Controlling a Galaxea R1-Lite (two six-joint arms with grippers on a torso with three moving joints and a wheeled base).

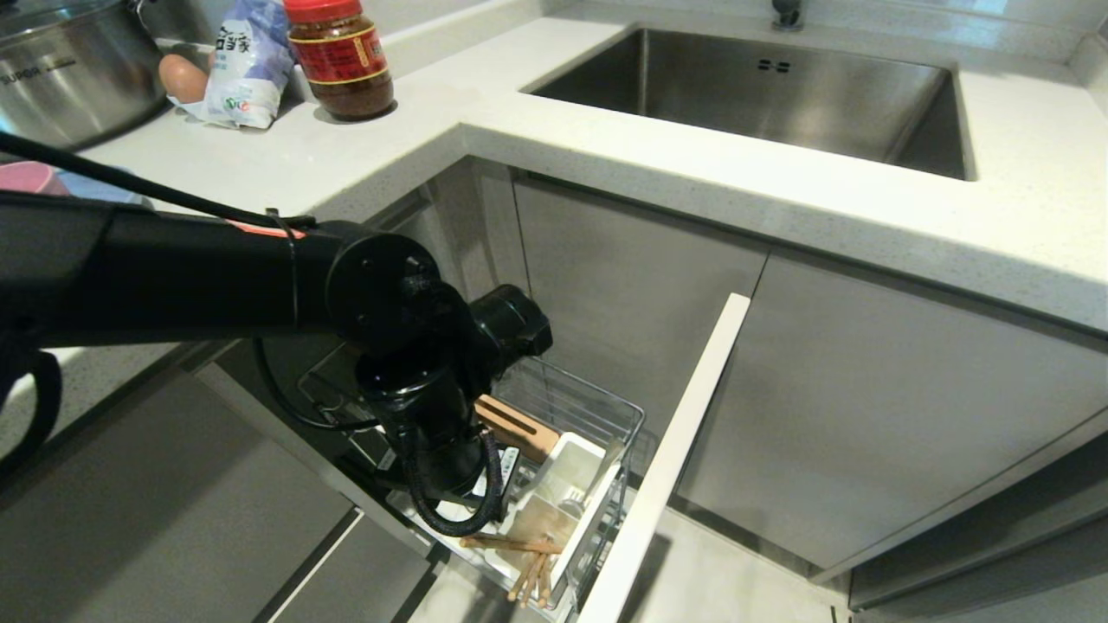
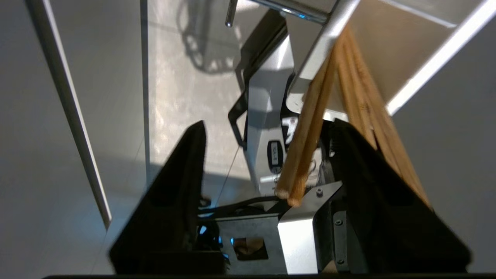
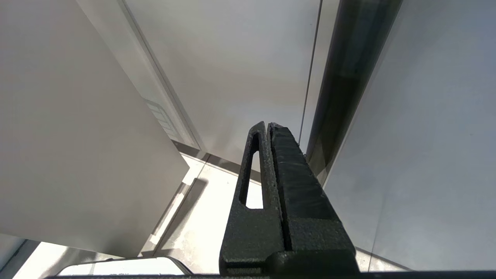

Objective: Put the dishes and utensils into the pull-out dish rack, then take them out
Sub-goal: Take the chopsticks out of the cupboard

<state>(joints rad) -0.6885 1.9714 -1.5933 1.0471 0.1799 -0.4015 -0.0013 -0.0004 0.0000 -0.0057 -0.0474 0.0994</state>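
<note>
Kitchen cabinets in grey run under a pale speckled desk (image 1: pixel 606 130) with a steel sink (image 1: pixel 762 95) sunk into it; near the desk's far left corner stand a steel pot (image 1: pixel 61 69), a jar (image 1: pixel 342 56), a bag (image 1: pixel 242 61) and an egg (image 1: pixel 182 76)

Below the desk's front edge the pull-out dish rack (image 1: pixel 597 407) stands drawn out, its narrow white front panel (image 1: pixel 675 459) angled toward the floor

The left arm reaches down into the rack, and the left end effector (image 2: pixel 267 166) has its fingers apart, with the chopsticks (image 1: pixel 528 567) lying loose between them, not clamped. They lean out over the rim of the white utensil cup (image 1: pixel 576 484) at the rack's near end, tips poking beyond the wire

My worry is that they are only propped: a brush from a finger as the arm pulls away could tip them over the rim onto the floor. The arm's cable also hangs close to the cup and might snag

A pink bowl (image 1: pixel 26 177) and blue plate (image 1: pixel 99 189) wait at the desk's left edge

The right end effector (image 3: pixel 271 128) hangs beside the cabinets, fingers together
</note>
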